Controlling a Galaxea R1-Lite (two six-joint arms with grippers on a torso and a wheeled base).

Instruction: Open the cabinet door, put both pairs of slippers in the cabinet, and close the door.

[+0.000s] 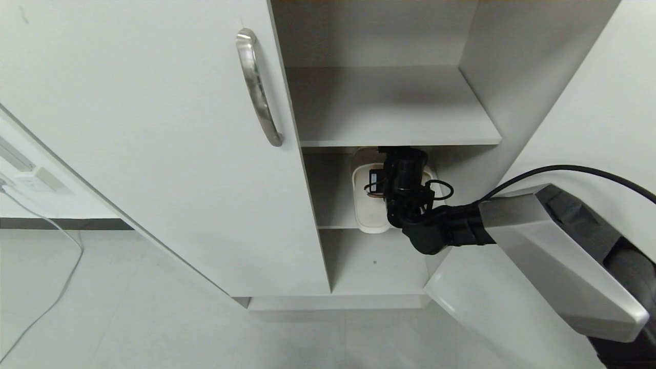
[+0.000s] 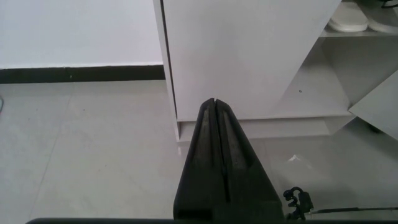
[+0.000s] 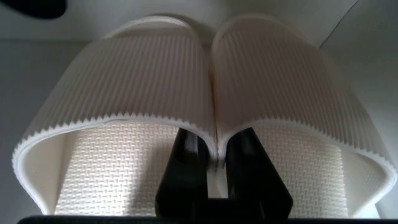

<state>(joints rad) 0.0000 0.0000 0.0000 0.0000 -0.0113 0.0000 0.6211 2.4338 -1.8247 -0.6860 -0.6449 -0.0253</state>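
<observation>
A pair of white ribbed slippers (image 3: 205,81) lies side by side on the cabinet's middle shelf (image 1: 333,220), its heels showing as slippers (image 1: 370,210) at the shelf's front edge. My right gripper (image 3: 216,146) reaches under the straps, shut on the two inner strap edges pressed together. Its black wrist (image 1: 405,179) covers part of the pair. The right cabinet door (image 1: 605,118) stands wide open; the left door (image 1: 154,143) with its metal handle (image 1: 259,87) is closed. My left gripper (image 2: 214,104) hangs shut and empty over the floor, facing the cabinet base. White slippers (image 2: 348,18) show on the shelf there too.
The upper shelf (image 1: 389,107) and the cabinet bottom (image 1: 374,261) hold nothing. A white cable (image 1: 61,277) trails over the grey floor at the left, below a wall socket (image 1: 43,179).
</observation>
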